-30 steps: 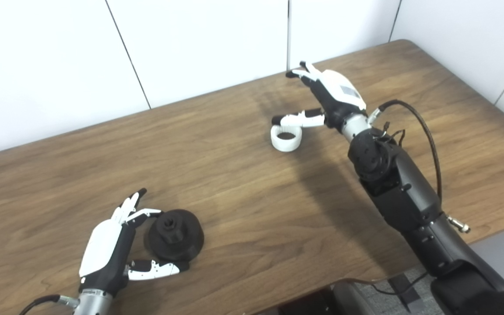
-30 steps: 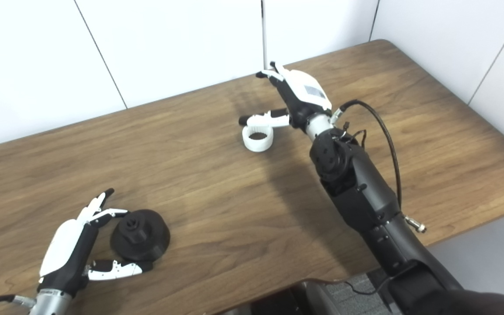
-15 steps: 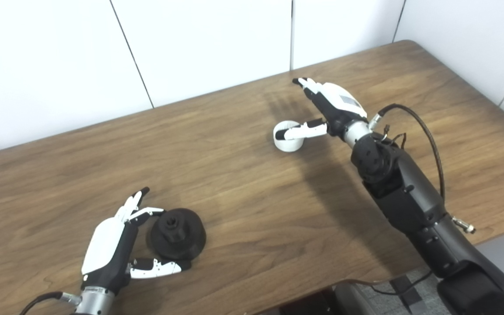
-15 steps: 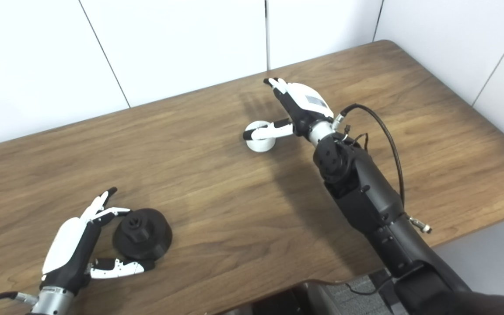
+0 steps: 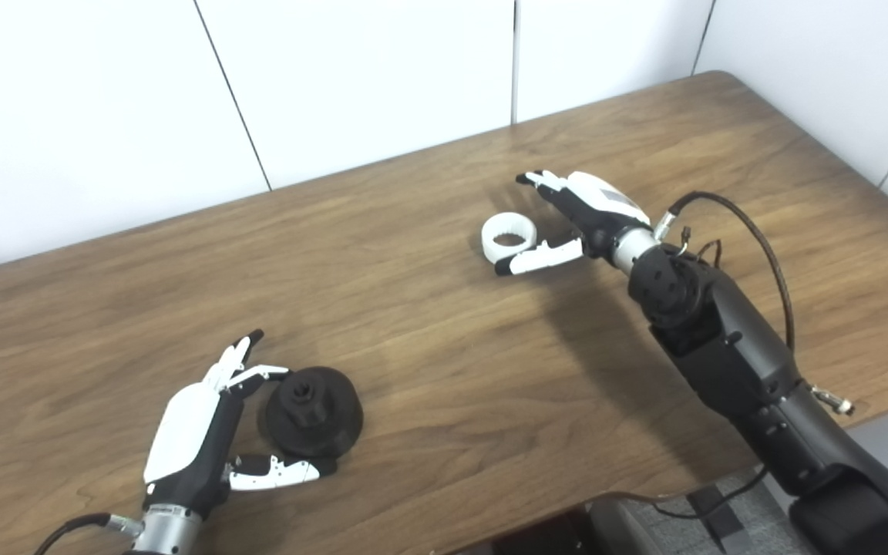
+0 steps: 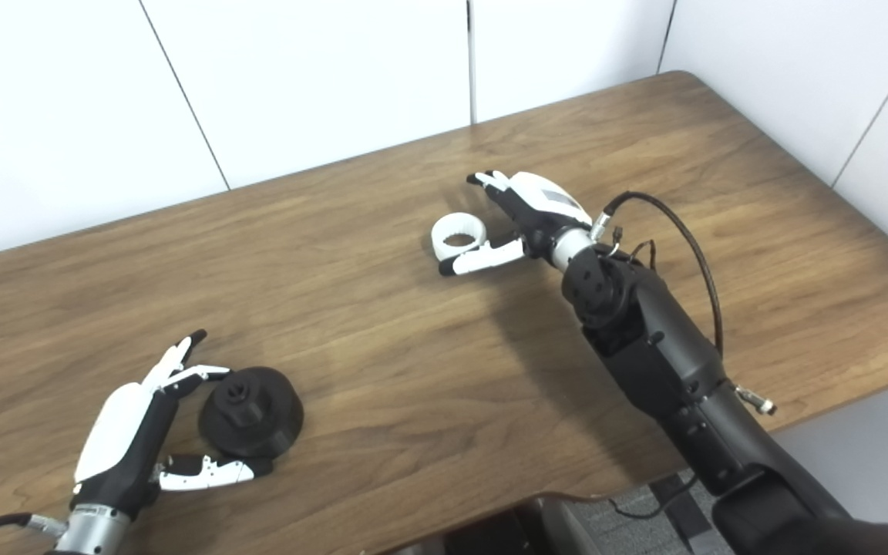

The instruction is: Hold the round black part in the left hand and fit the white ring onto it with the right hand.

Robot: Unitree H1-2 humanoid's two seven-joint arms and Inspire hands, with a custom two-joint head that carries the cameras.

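The round black part [image 5: 311,412] lies on the wooden table [image 5: 428,362] at the front left, with a raised hub on top. My left hand [image 5: 197,428] is partly closed around its left side, holding it between the thumb in front and the index finger behind. The white ring [image 5: 509,238] lies flat on the table at the middle right. My right hand [image 5: 579,220] is open just right of the ring, thumb stretched along its near side and fingers spread behind it. I cannot tell whether the thumb touches the ring.
White wall panels [image 5: 351,77] rise directly behind the table's far edge. The table's near edge runs along the bottom right, with a dark chair or floor mat [image 5: 644,524] below it. A black cable [image 5: 752,231] loops off my right wrist.
My right hand has come down and towards me beside the ring, and its thumb has moved from over the ring to its near side. The left hand and black part have not moved.
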